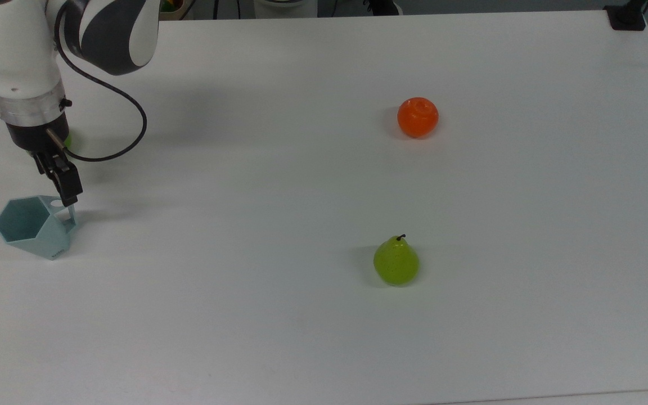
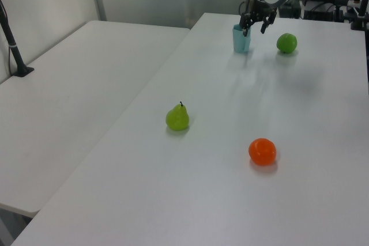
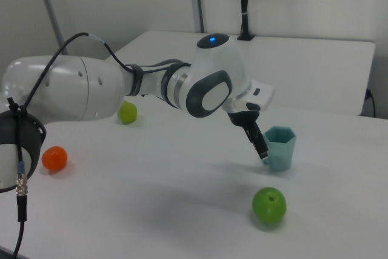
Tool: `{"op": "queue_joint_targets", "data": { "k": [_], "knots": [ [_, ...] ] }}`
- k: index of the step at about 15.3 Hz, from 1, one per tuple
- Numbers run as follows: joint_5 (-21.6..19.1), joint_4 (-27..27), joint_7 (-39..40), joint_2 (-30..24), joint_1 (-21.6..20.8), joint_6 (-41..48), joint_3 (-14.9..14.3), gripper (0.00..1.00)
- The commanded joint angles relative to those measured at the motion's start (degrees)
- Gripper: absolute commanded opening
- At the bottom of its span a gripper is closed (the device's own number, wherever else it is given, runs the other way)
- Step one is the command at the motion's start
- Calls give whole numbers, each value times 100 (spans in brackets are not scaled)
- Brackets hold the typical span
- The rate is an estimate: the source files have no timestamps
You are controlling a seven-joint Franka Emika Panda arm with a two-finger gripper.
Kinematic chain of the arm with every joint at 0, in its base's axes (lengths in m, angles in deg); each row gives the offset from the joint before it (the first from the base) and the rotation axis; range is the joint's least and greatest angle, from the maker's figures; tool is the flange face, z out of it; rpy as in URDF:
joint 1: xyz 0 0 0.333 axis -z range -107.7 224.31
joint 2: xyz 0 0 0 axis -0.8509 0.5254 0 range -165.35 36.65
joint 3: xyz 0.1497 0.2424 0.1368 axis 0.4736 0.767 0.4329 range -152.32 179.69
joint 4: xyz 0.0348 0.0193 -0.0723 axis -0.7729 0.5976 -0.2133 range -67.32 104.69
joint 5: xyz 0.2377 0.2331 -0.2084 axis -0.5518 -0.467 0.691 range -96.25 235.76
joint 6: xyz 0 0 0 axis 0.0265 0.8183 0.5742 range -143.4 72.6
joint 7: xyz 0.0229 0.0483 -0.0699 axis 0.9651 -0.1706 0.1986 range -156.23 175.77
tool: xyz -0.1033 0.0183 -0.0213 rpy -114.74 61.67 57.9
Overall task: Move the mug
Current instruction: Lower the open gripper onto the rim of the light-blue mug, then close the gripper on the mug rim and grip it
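Observation:
The pale blue-green faceted mug [image 1: 30, 226] stands upright near the top view's left edge, its handle toward the top view's right. In the left view the mug [image 2: 241, 40] is at the far end of the table, and in the right view the mug [image 3: 280, 147] stands behind a green apple. My gripper [image 1: 68, 194] hangs just above the handle side of the rim, close to it but holding nothing. The left view shows the gripper [image 2: 255, 27] open, its two fingers spread apart above the mug. In the right view the gripper [image 3: 262, 148] comes down beside the mug's near wall.
A green apple [image 2: 286, 42] lies beside the mug, mostly hidden by my wrist in the top view. An orange [image 1: 418, 117] and a green pear [image 1: 395, 263] lie far off toward the top view's right. The white table [image 1: 279, 185] has wide bare room between them.

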Motion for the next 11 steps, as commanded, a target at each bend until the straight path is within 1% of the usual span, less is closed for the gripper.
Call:
{"op": "queue_joint_targets", "data": {
  "k": [1, 7, 10, 11],
  "knots": [
    [-88, -65, -104, 174, -2, -336, 21, 85],
    [-88, -109, -263, 500, -46, -907, 29, 84],
    [-79, -118, -254, 605, -64, -1092, 30, 81],
    [-70, -118, -254, 614, -90, -1144, 30, 78]
  ]
}}
